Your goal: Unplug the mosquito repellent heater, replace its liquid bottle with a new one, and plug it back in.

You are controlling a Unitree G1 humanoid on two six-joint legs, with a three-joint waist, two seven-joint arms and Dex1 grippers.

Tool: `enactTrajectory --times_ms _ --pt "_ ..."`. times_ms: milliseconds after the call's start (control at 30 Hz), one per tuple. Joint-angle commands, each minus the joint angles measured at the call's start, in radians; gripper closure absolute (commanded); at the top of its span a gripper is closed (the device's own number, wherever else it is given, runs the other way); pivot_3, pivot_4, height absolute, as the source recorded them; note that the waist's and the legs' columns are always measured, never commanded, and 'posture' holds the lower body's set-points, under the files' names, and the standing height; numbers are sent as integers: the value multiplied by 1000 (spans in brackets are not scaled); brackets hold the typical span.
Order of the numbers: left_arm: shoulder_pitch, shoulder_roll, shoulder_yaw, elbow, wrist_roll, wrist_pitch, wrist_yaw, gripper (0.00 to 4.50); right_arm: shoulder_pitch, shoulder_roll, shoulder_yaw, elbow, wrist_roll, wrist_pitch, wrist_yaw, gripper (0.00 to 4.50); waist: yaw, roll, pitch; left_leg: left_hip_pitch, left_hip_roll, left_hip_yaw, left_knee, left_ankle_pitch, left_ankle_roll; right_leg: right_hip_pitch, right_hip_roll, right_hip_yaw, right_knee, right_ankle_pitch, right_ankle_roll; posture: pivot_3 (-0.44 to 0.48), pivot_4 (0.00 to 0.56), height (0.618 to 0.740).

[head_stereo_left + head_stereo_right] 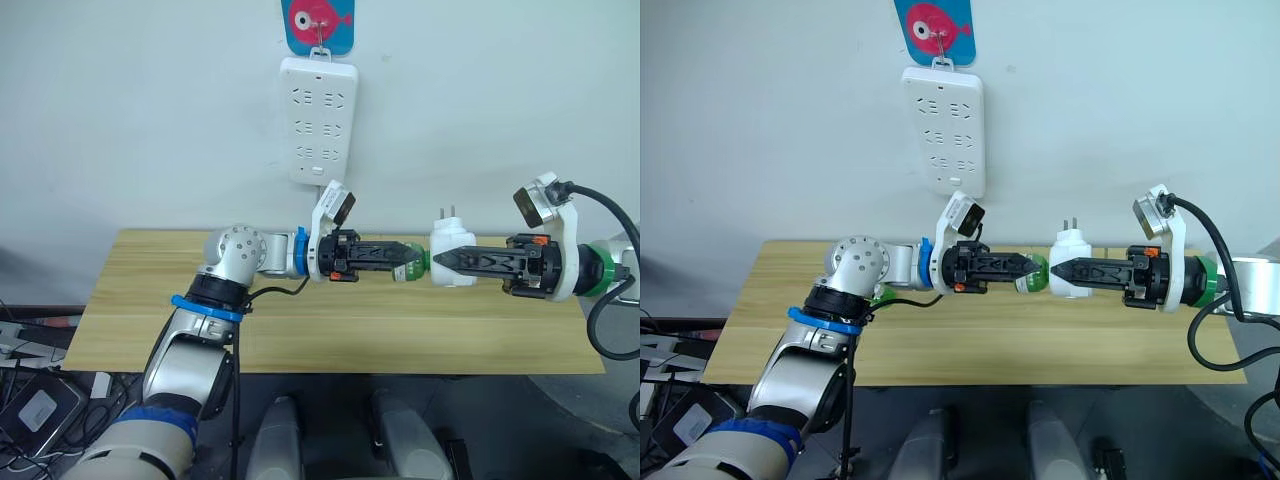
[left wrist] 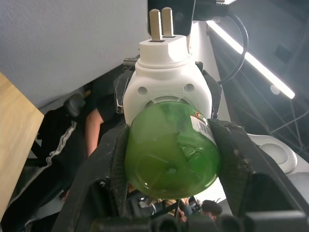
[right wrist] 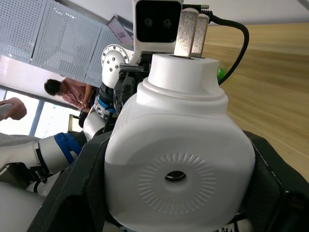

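Two grippers meet above the table. Left gripper is clamped on a green bottle, whose neck end sits in the white heater straight ahead of its fingertips. Right gripper grips that heater from the opposite side, prongs pointing up. Beyond both, a power strip hangs on the wall, under a blue fish hook.

- Both eye views look forward and down from the head over the table, wall at 12 o'clock.
- Each wrist view looks along its fingers, very close on the heater, from opposite sides.
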Motion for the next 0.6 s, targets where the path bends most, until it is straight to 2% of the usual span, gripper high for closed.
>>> enactTrajectory --times_ms 33,100,367,500,600 --pt "-2 -20 47 -42 4 -2 -5 594 -6 -16 -10 -22 19 -4 3 1312 0 0 0 0 0 0 0 0 0 0 0 0 0 0 0 -120 261 740" --pt "1 -27 61 -40 15 -4 -1 53 -7 -12 -11 -22 19 -6 8 1312 2 0 0 0 0 0 0 0 0 0 0 0 0 0 0 -120 261 740" --pt "17 76 70 -12 183 -214 -137 53 23 -12 -51 3 19 -8 26 1312 0 0 0 0 0 1 0 0 0 0 0 1 0 0 0 -127 256 740" --pt "91 140 6 -180 366 -587 -306 53 46 -7 -85 54 19 -6 20 1312 2 0 0 0 0 2 -1 0 0 0 0 2 -1 0 0 -117 260 740" --pt "137 114 -17 -209 550 -958 -317 53 42 4 -105 99 19 2 13 1312 10 0 0 0 1 2 -1 0 0 0 -2 2 -1 0 0 -117 260 740"
